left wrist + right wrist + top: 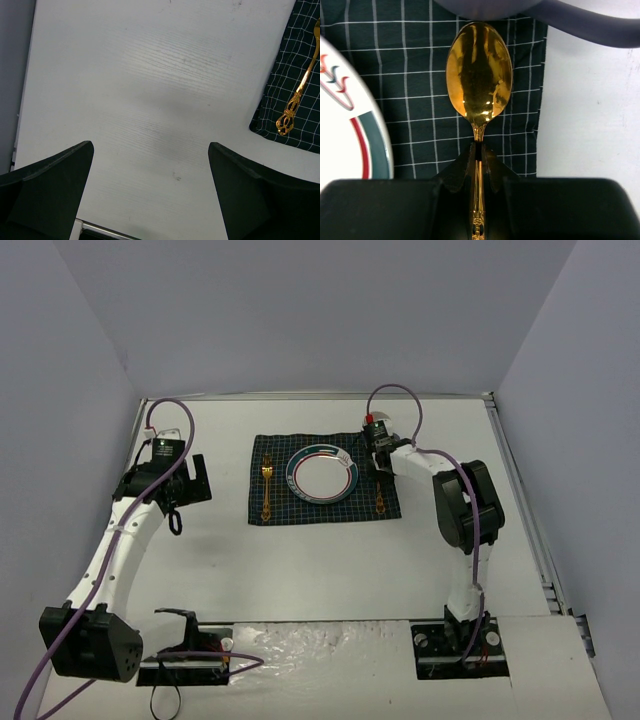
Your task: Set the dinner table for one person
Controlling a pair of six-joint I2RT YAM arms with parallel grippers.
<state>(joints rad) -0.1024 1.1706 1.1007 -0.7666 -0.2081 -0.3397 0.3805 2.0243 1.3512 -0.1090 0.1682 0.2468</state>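
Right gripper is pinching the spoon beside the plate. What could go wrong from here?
The right gripper pinches the gold spoon by its thin neck; it may twist and land crooked. The checked cloth ends near the bowl, so the spoon could settle partly off it. The plate sits close; a sideways move might nudge it.

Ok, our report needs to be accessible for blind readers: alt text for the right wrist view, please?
Jaws shut on the handle of a gold spoon, its bowl pointing away over a dark checked cloth. A white plate shows left, white dinner table right.
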